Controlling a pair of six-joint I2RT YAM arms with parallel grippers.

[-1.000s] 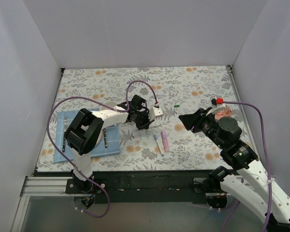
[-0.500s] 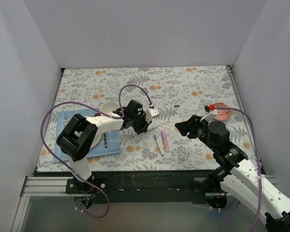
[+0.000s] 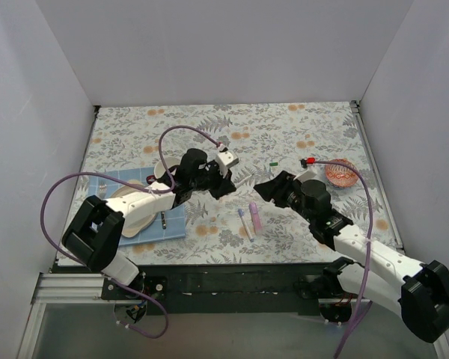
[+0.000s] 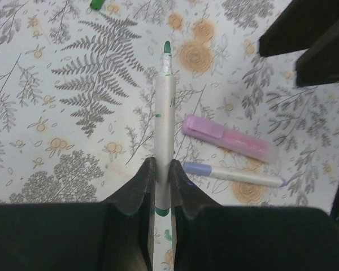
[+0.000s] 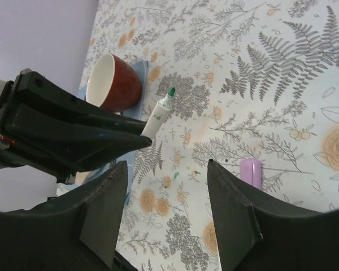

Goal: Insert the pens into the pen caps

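Observation:
My left gripper (image 4: 161,166) is shut on a slim white pen (image 4: 164,113) with a bare green tip, held above the floral cloth and pointing away. In the top view it (image 3: 221,184) is mid-table. My right gripper (image 5: 168,169) is open and empty, facing the left gripper (image 5: 73,132) and the held pen (image 5: 160,116); in the top view it (image 3: 266,189) is just right of the left one. A thick pink pen (image 4: 229,137) and a white pen with a purple cap (image 4: 231,174) lie side by side (image 3: 250,220). A small green cap (image 3: 273,162) lies farther back (image 4: 97,4).
A blue mat (image 3: 105,187) at the left carries a plate (image 3: 138,213) and a fork. A red-brown cup (image 5: 116,82) stands by the mat's far edge. A red patterned bowl (image 3: 340,173) sits at the right. White walls close in three sides.
My right gripper has moved left toward the left gripper. The left arm's elbow has swung left and down, uncovering the plate, while its gripper stayed mid-table with the pen.

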